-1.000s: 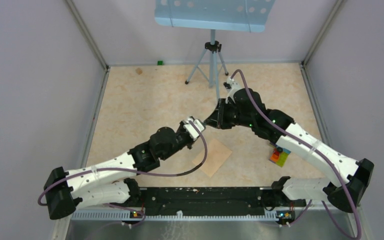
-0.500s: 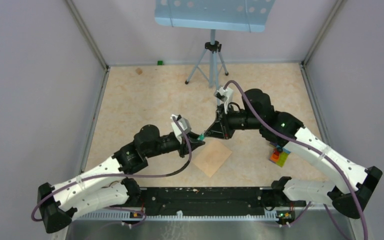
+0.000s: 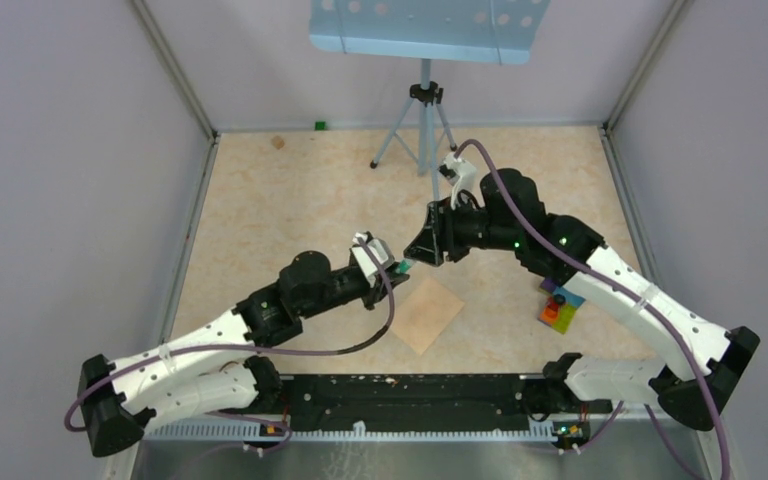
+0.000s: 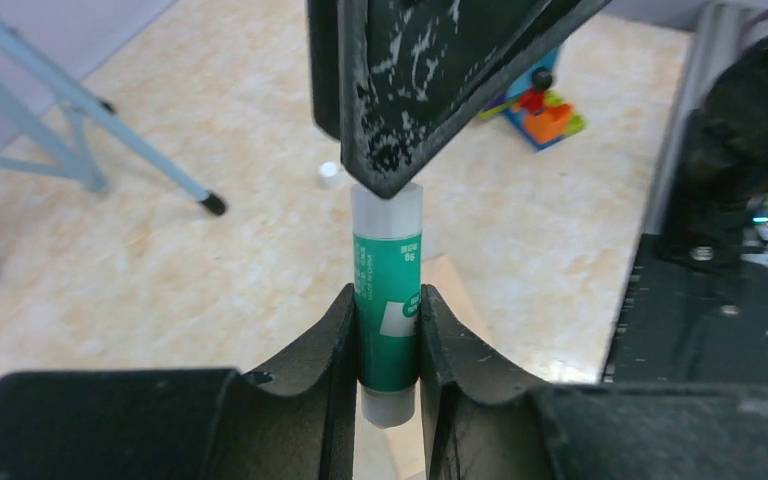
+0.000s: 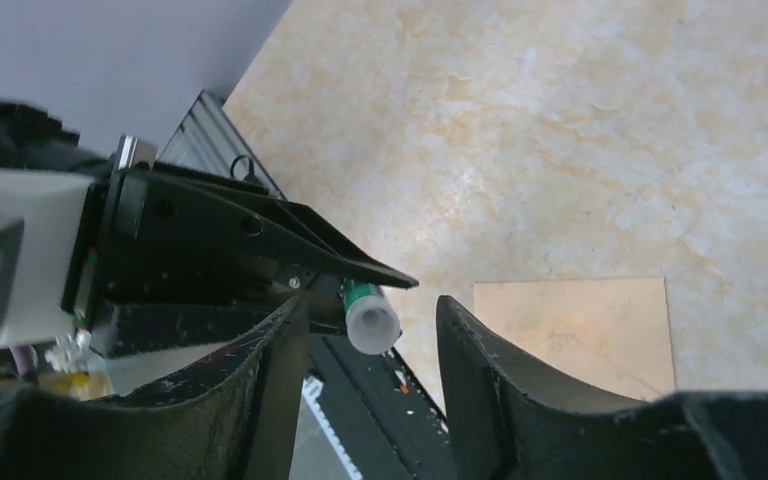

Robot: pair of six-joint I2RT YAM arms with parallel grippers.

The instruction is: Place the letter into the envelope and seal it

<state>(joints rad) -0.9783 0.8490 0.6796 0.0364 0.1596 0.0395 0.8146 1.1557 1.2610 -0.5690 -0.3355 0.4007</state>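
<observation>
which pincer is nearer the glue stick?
Left. Left pincer is clamped on the glue stick; right pincer is open, fingers either side of its white end, not touching.

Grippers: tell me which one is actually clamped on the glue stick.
The left gripper: it pinches the green glue stick, while the right gripper stands open around the white cap, gaps on both sides.

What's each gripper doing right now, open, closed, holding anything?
Left gripper: closed on the green glue stick.
Right gripper: open, fingers on either side of the stick's white end, not gripping it.
</observation>
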